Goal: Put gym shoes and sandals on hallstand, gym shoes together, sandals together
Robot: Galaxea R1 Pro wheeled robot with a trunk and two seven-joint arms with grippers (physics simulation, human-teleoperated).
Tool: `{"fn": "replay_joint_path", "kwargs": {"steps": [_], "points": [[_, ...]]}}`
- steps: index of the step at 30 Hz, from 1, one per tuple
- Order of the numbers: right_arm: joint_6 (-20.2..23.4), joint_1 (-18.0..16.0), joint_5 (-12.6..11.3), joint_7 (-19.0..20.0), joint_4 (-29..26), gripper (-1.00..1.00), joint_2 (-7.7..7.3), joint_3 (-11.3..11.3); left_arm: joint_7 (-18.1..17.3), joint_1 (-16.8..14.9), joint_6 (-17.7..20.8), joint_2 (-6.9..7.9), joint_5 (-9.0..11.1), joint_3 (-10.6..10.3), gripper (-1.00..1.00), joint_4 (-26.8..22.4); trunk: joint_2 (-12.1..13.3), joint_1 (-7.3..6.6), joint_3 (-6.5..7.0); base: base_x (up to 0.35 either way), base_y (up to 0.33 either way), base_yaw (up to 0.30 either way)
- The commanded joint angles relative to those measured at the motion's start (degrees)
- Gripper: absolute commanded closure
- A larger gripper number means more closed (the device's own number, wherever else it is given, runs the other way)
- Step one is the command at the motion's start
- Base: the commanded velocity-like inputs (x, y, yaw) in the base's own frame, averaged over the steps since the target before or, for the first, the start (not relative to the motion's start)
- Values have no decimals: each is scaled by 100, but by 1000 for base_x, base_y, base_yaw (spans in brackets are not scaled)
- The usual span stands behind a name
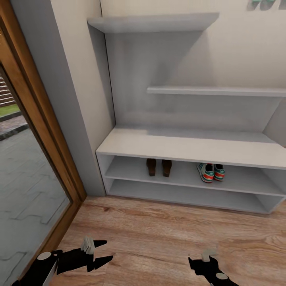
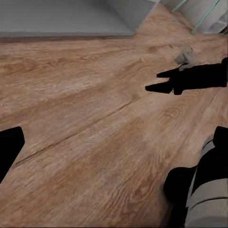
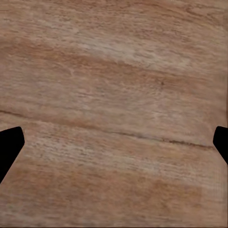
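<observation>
Both arms hang low over the corridor floor (image 1: 167,234), in front of the hallstand (image 1: 190,149). The left claw (image 1: 104,251) points toward the right one, its fingers spread and holding nothing. The right claw (image 3: 114,142) faces the floor, fingertips wide apart, likewise holding nothing.

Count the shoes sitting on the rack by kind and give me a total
Gym shoes: 2, side by side on the hallstand upper open shelf.
Sandals: 2, side by side on the same shelf.
Total: 4, none lying on the corridor floor.
</observation>
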Motion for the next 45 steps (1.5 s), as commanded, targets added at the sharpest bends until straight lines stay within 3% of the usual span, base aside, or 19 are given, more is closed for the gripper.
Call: {"fn": "replay_joint_path", "kwargs": {"steps": [1,4,9,10,15,21,29,30,37,38,45], "points": [[-119,58,79,28,4,-100,-3,-51,19,23,20,10,-18,15,-100,2,40,-24,14,0,0,0],[-377,221,198,25,7,-100,-8,-54,171,89,-29,36,-15,19,-100,37,160,-90,68,0,0,0],[-798,603,329,15,5,-100,-13,-58,741,163,-359,64,-12,23,-100,336,361,-199,158,0,0,0],[-981,741,349,-3,2,-100,-25,-58,1223,177,-628,61,-12,20,-100,643,401,-221,176,0,0,0],[-1190,835,352,-24,6,-100,-132,-59,1992,187,-1103,50,3,17,-100,1202,601,-331,266,0,0,0],[-1551,1071,333,-38,13,-100,-346,-65,3234,190,-1842,5,34,22,-100,1996,842,-463,373,0,0,0],[-1929,1345,312,-49,5,-100,-419,-82,4463,191,-2320,-41,77,29,-100,2594,1163,-639,517,0,0,0],[-2016,1394,301,-55,-1,-100,-429,-95,5046,191,-2518,-93,87,33,-100,2832,1203,-661,535,0,0,0],[-2061,1419,296,-121,-2,-100,-425,-96,5889,191,-2680,-229,91,47,-100,3073,1484,-814,661,0,0,0],[-2066,1425,296,-246,0,-100,-404,-93,6437,191,-2723,-302,87,61,-100,3273,1524,-836,679,0,0,0],[-2063,1433,316,-323,11,-100,-352,-81,6764,191,-2745,-417,79,67,-100,3542,1804,-990,804,0,0,0]]}}
